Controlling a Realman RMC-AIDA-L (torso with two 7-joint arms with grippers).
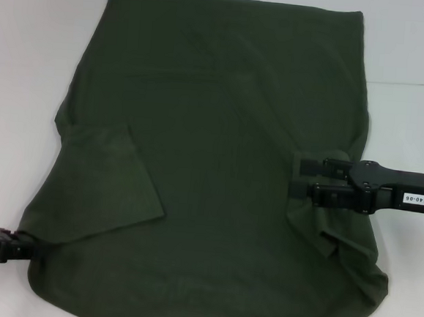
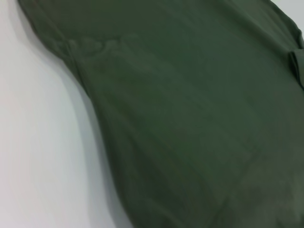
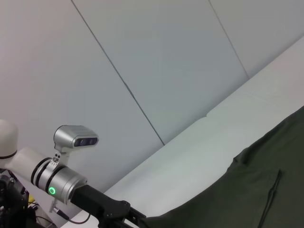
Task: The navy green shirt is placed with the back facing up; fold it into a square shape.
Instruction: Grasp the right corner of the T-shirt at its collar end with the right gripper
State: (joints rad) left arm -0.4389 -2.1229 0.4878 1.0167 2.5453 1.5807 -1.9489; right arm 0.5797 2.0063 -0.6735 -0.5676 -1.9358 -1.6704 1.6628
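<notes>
The navy green shirt (image 1: 219,166) lies spread over most of the white worktop (image 1: 405,130), plain side up, its straight hem at the far edge and its curved near edge running down to the bottom of the head view. On the robot's left, one sleeve (image 1: 110,187) is folded inward and lies flat on top of the body of the shirt, its edge making a clear diagonal line. The left gripper (image 1: 25,245) sits low at the near left corner of the cloth, right at the edge of that folded sleeve; its fingers meet the fabric there, but whether they are clamped on it or merely resting against it cannot be told. The left wrist view shows only the shirt (image 2: 190,123) close up, its curved edge lying against the bare worktop (image 2: 38,142). The right gripper (image 1: 296,176) reaches in from the right side at mid-height, over the shirt's right edge, where the cloth is rumpled and bunched around and below it. Its two dark fingers point toward the middle of the shirt, one above the other with a wide gap between them; no cloth is pinched in that gap. The right wrist view shows the shirt (image 3: 247,194) and the left arm (image 3: 66,183) farther off.
</notes>
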